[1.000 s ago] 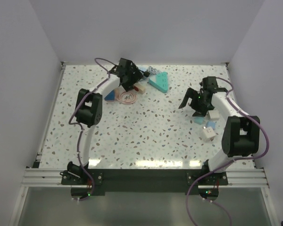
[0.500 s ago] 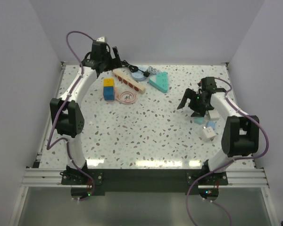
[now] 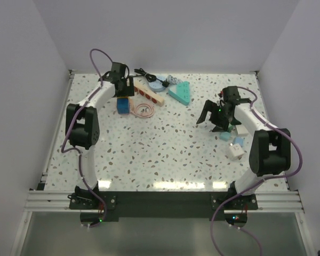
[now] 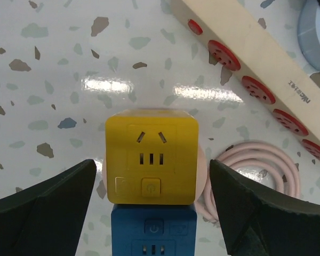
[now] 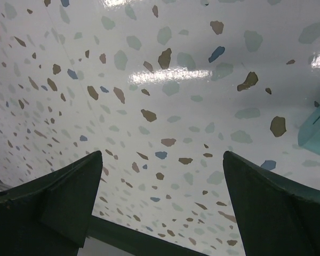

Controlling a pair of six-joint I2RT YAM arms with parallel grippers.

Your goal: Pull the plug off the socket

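The cream-beige power strip (image 3: 149, 92) with red round outlets lies slanted at the back of the table, a thin black cord (image 3: 141, 72) running from its far end. In the left wrist view the strip (image 4: 256, 58) crosses the upper right; the outlets that show hold no plug. My left gripper (image 3: 121, 88) is open and empty, its jaws either side of a yellow cube socket (image 4: 151, 157) stacked against a blue one (image 4: 153, 232), left of the strip. My right gripper (image 3: 210, 116) is open and empty over bare table (image 5: 162, 154) at mid-right.
A pink coiled cable (image 3: 144, 109) lies beside the cubes, also in the left wrist view (image 4: 256, 165). A teal triangular block (image 3: 180, 93) and a blue-grey round piece (image 3: 156, 84) sit right of the strip. White cubes (image 3: 236, 149) and a teal block (image 3: 225, 136) lie by the right arm.
My left arm swung from over the strip up to the back-left corner, then came down over the yellow and blue cubes. My right gripper shifted slightly left.
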